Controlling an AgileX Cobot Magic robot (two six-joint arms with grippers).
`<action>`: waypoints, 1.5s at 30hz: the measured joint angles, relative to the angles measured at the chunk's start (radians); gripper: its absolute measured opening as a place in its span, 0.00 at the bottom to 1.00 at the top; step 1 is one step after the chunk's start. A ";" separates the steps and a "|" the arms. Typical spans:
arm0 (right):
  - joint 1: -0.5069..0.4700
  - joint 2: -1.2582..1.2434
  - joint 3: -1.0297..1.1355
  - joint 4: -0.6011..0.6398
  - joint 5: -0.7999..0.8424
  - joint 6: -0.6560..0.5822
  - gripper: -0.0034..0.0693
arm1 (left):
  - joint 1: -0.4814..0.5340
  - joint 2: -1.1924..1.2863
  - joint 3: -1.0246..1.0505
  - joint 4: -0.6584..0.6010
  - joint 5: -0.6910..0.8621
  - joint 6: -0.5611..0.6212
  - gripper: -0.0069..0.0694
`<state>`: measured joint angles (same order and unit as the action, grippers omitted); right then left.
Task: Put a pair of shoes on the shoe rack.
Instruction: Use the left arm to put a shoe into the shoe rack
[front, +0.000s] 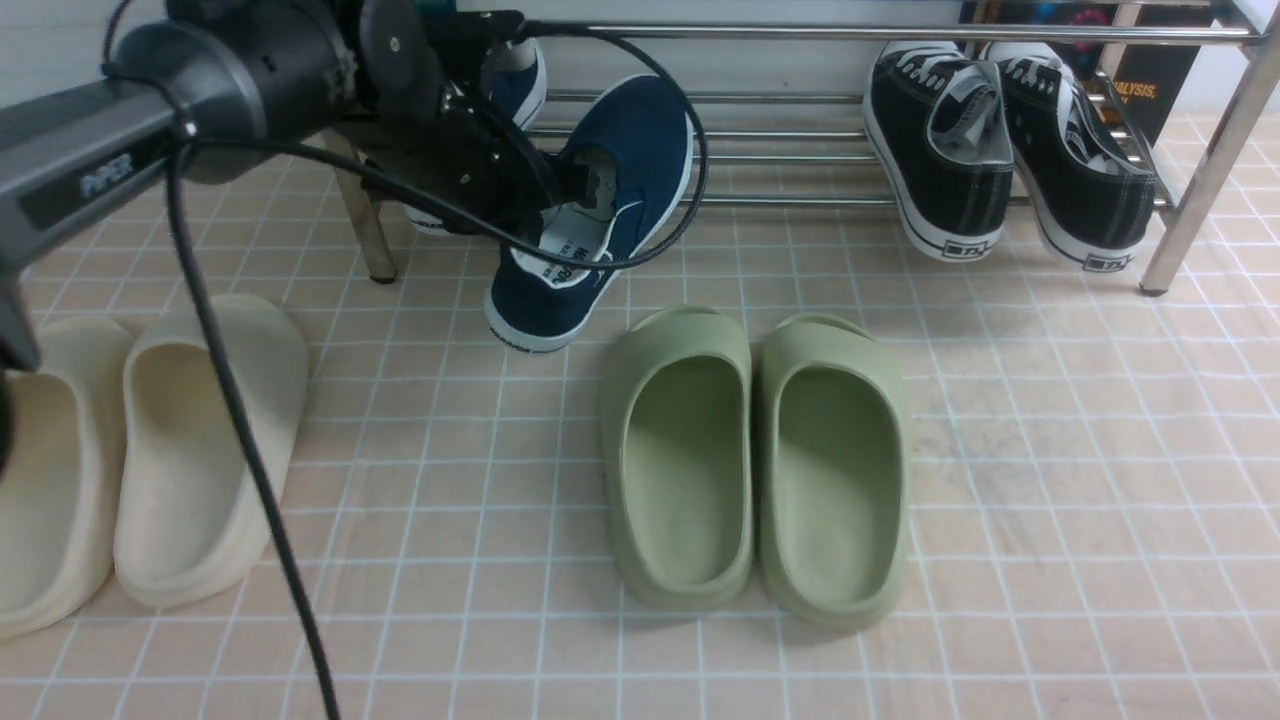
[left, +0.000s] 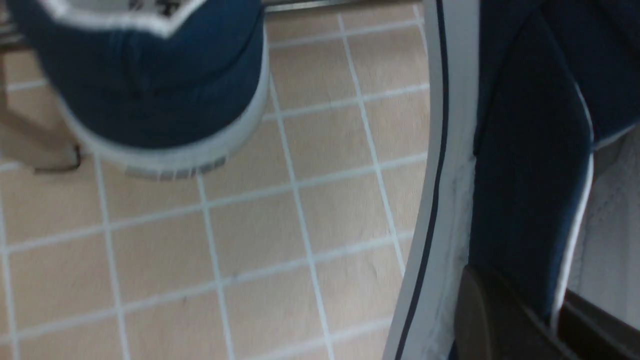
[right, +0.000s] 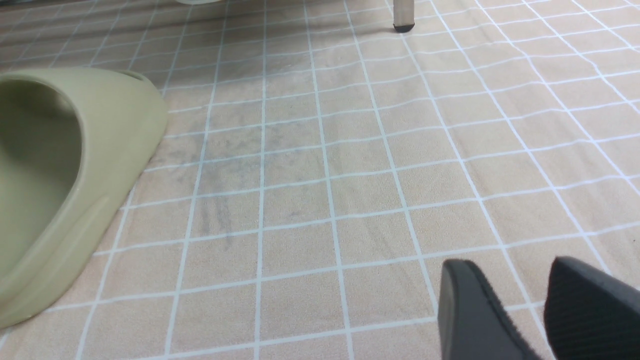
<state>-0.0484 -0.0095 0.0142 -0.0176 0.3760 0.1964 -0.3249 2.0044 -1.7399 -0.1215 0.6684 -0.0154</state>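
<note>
One navy slip-on shoe (front: 625, 150) hangs tilted, its toe up over the shoe rack (front: 800, 135) and its white-soled heel low near the floor tiles. My left gripper (front: 572, 192) is shut on this shoe's side wall at the opening. In the left wrist view the fingers (left: 492, 320) pinch the navy wall (left: 525, 165) from inside and outside. The other navy shoe (front: 518, 82) lies on the rack behind my left arm, its heel (left: 150, 95) overhanging the front bar. My right gripper (right: 520, 295) hovers open over bare tiles, holding nothing.
Two black lace-up sneakers (front: 1000, 150) lean on the rack's right half. A pair of green slides (front: 760, 450) sits on the floor in front of the rack, and cream slides (front: 140, 450) lie at the left. A chrome rack leg (front: 1200, 170) stands at the right.
</note>
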 joint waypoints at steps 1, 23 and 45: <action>0.000 0.000 0.000 0.000 0.000 0.000 0.38 | 0.000 0.028 -0.040 0.003 0.000 -0.007 0.13; 0.000 0.000 0.000 0.000 0.000 0.000 0.38 | 0.000 0.232 -0.298 0.111 -0.190 -0.239 0.40; 0.000 0.000 0.000 0.000 0.000 0.000 0.38 | 0.000 0.239 -0.308 0.062 -0.016 -0.247 0.37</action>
<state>-0.0484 -0.0095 0.0142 -0.0176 0.3760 0.1964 -0.3249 2.2432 -2.0477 -0.0599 0.6525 -0.2621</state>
